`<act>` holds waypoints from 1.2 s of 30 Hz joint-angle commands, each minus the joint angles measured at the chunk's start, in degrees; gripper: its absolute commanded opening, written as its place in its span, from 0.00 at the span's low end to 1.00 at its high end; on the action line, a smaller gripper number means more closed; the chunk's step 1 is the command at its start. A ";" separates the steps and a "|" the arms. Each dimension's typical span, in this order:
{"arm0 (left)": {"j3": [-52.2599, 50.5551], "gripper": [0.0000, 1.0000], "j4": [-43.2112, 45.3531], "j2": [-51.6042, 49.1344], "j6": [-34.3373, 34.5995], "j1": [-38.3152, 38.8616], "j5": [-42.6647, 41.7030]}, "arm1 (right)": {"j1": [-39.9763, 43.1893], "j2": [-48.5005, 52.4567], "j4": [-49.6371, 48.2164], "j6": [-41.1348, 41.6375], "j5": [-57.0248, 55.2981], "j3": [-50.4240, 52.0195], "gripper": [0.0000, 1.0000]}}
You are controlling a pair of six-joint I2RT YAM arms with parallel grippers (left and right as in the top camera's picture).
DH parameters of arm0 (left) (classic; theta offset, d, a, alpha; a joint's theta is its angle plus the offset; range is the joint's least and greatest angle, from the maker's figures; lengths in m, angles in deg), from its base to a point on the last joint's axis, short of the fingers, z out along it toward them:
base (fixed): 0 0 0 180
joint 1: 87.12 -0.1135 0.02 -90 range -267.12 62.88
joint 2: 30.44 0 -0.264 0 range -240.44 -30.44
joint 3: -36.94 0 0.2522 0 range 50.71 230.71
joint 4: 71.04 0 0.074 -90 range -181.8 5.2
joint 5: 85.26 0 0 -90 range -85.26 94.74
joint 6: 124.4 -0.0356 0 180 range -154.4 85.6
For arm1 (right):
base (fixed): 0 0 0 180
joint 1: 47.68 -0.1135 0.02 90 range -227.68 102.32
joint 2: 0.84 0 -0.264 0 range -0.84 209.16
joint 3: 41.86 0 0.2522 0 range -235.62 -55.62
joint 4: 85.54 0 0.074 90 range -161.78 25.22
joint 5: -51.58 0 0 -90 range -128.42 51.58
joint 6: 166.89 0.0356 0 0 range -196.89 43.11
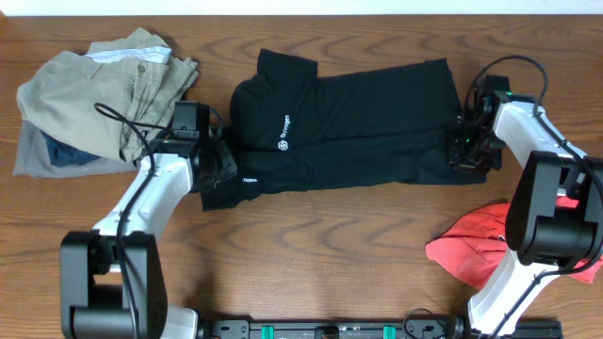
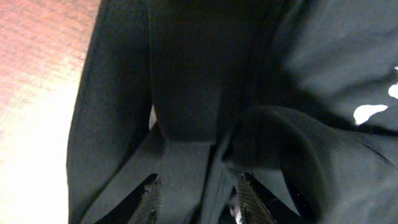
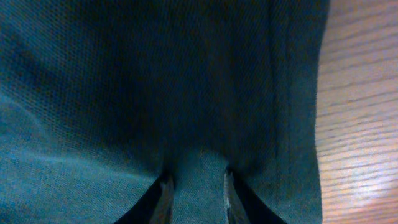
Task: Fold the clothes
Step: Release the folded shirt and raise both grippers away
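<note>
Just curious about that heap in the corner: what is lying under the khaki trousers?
A blue garment peeks out beneath the khaki trousers, with greyish cloth under that, on the wooden table. Most of both is covered, so their kind cannot be told.

Overhead: bright, even, sharp, with only soft shadows. Left wrist: dim; black shirt (image 2: 199,93) ahead of left pincer (image 2: 199,194) blurred; surface (image 2: 31,155) to its left blown out by glare. Right wrist: grainy, bluish cast; glare right of right pincer (image 3: 196,190).
</note>
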State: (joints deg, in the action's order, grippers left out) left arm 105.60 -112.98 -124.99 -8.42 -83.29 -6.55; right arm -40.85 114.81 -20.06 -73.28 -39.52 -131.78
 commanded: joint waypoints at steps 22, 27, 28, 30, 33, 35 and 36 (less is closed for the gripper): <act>-0.57 0.41 -19.28 -6.54 -2.49 -0.28 0.39 | 5.84 1.14 13.77 12.66 -11.30 5.07 0.15; 3.26 0.42 -19.10 -1.75 -6.43 -0.28 0.44 | 5.86 -1.29 12.57 12.35 -8.61 4.83 0.16; 4.42 0.43 -19.08 -0.50 -6.49 -0.28 0.44 | 5.86 -2.14 12.31 11.93 -7.96 4.70 0.16; 7.63 0.46 -18.64 2.32 -7.10 -0.28 0.44 | 5.86 -4.85 11.78 11.47 -6.71 4.04 0.17; 12.07 0.53 -16.72 4.74 -9.68 -0.28 0.42 | 5.86 -9.29 10.93 10.21 -4.63 2.84 0.20; 15.06 0.60 -15.02 4.94 -12.28 -0.28 0.39 | 5.86 -12.76 10.60 9.33 -2.75 1.79 0.27; 16.59 0.65 -13.70 4.57 -13.46 -0.28 0.33 | 5.86 -14.45 10.40 8.46 -1.44 1.33 0.36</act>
State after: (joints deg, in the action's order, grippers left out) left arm 118.71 -127.73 -120.83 -17.41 -83.29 -6.82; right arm -35.43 106.22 -9.33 -62.65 -44.68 -127.85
